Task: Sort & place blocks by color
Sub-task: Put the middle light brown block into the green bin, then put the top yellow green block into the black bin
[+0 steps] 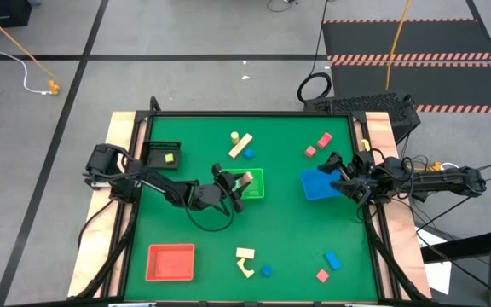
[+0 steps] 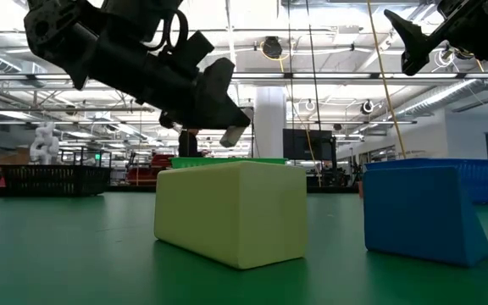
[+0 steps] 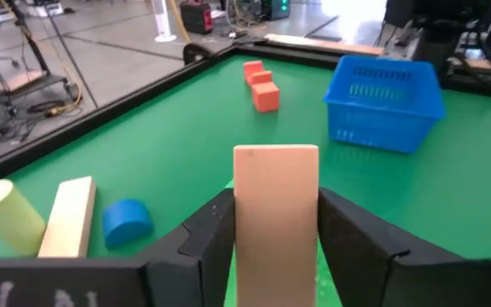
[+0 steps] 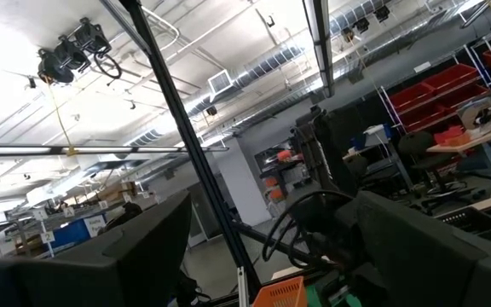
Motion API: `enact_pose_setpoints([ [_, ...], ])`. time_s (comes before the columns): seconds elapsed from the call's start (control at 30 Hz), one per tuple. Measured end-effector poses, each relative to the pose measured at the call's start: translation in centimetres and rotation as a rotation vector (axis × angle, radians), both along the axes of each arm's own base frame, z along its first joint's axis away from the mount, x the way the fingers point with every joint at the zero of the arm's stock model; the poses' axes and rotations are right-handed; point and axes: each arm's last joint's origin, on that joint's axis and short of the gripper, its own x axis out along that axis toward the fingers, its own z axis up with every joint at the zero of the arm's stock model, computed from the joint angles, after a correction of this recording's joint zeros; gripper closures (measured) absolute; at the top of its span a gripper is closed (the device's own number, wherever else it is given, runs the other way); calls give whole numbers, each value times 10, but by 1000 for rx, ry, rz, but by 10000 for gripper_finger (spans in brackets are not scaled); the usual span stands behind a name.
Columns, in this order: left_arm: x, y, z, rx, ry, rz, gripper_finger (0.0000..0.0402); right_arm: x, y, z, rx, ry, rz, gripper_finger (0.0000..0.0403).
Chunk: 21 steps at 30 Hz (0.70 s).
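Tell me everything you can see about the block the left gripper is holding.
The block is a plain, pale wooden bar with a smooth flat face and squared corners. The left gripper is opening around it, one dark finger at each long side, so one end sticks out past the fingertips. From above it hangs over the green tray near the table's middle.

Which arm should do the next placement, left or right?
Left. Its gripper already holds a cream block between its fingers, over the green tray. The right gripper waits by the blue tray, apparently holding nothing.
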Motion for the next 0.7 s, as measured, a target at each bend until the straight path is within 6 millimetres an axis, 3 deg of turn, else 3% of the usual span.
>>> enact_pose_setpoints([
  [0.43, 0, 4, 3, -14, -34, 40, 155, 0, 0, 0, 0, 0, 0, 78],
  [0.57, -2, 21, 25, -27, -117, 75, 151, 0, 0, 0, 0, 0, 0, 78],
  [0.7, -8, 50, 32, -77, -54, 107, 159, 0, 0, 0, 0, -1, 0, 78],
])
